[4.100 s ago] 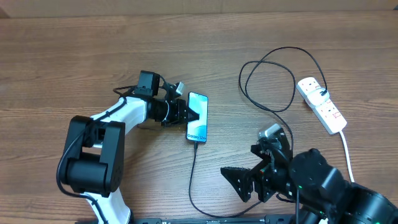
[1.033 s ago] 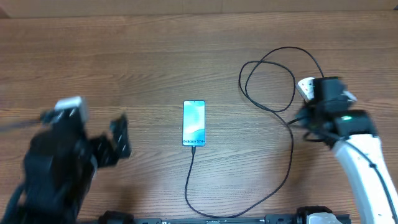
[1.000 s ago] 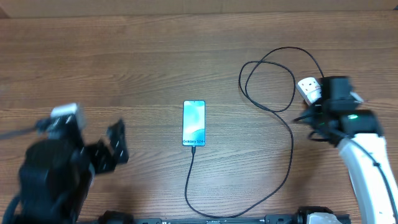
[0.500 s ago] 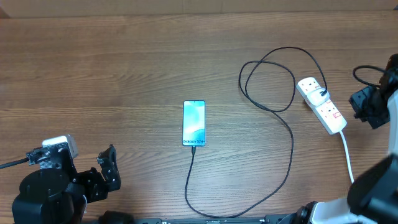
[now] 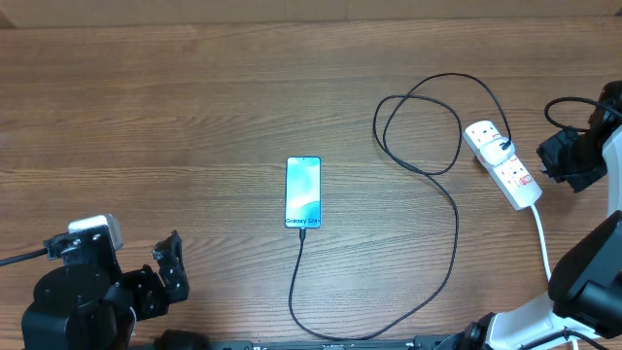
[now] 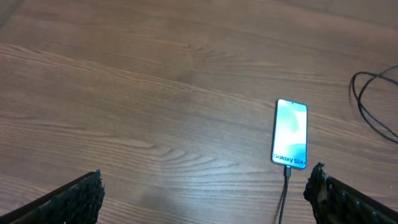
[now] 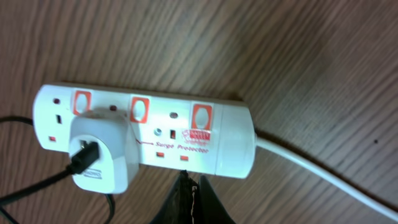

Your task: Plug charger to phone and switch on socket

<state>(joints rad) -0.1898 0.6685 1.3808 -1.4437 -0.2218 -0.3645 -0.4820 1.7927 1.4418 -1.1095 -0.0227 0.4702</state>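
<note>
Socket [image 7: 180, 134]: smooth white rounded plastic oblong

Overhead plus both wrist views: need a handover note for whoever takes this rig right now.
Left gripper: open, empty, at the lower left of the overhead view, well apart from the phone.
Right gripper: shut, empty, tips in the air a little to the right of the white power strip with red switches.
Slim smartphone with lit blue-white screen: lying flat, centre of the overhead view, with the thin black charger cable in its bottom port. The white adapter sits in the strip.
Done: phone plugged in.
Left: check the socket switch; its state cannot be read here.
</note>
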